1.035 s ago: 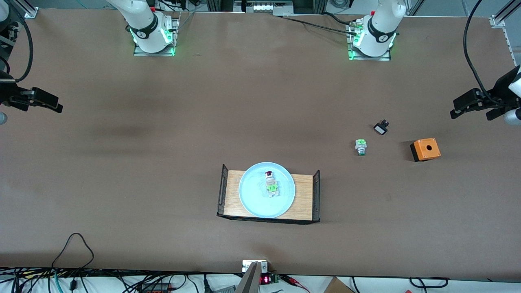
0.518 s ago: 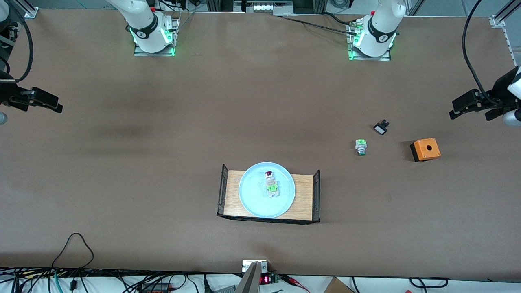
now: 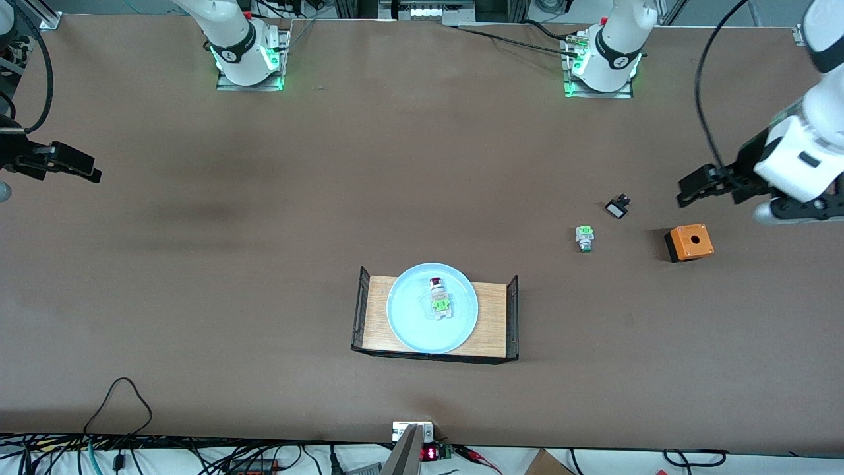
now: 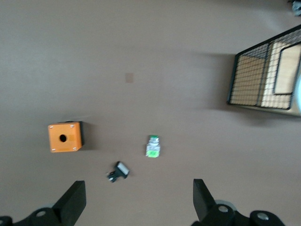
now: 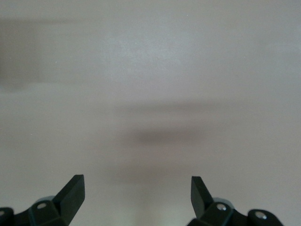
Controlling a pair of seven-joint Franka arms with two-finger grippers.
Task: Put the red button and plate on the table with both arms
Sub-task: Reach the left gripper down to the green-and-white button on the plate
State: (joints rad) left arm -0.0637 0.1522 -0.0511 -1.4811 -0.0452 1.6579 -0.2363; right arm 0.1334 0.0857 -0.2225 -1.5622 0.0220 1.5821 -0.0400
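The red button (image 3: 438,297) lies on the pale blue plate (image 3: 409,323), which rests on a small wooden tray (image 3: 491,316) with wire-mesh ends on the brown table (image 3: 264,264). My left gripper (image 3: 689,188) is open and empty, up in the air near the orange box at the left arm's end of the table. In the left wrist view its open fingers frame bare table (image 4: 136,202), and the tray's mesh end (image 4: 263,75) shows with a sliver of the plate. My right gripper (image 3: 89,173) is open and empty, waiting over the right arm's end of the table (image 5: 136,197).
An orange box (image 3: 689,242) with a round hole, a green-capped switch (image 3: 584,237) and a small black-and-white switch (image 3: 618,208) lie near the left arm's end. They also show in the left wrist view: the box (image 4: 65,137), the green switch (image 4: 153,146), the black switch (image 4: 118,171). Cables hang along the table's front edge.
My left arm has swung in from the table's end toward the orange box and the black-and-white switch. The right arm, plate and button have not moved.
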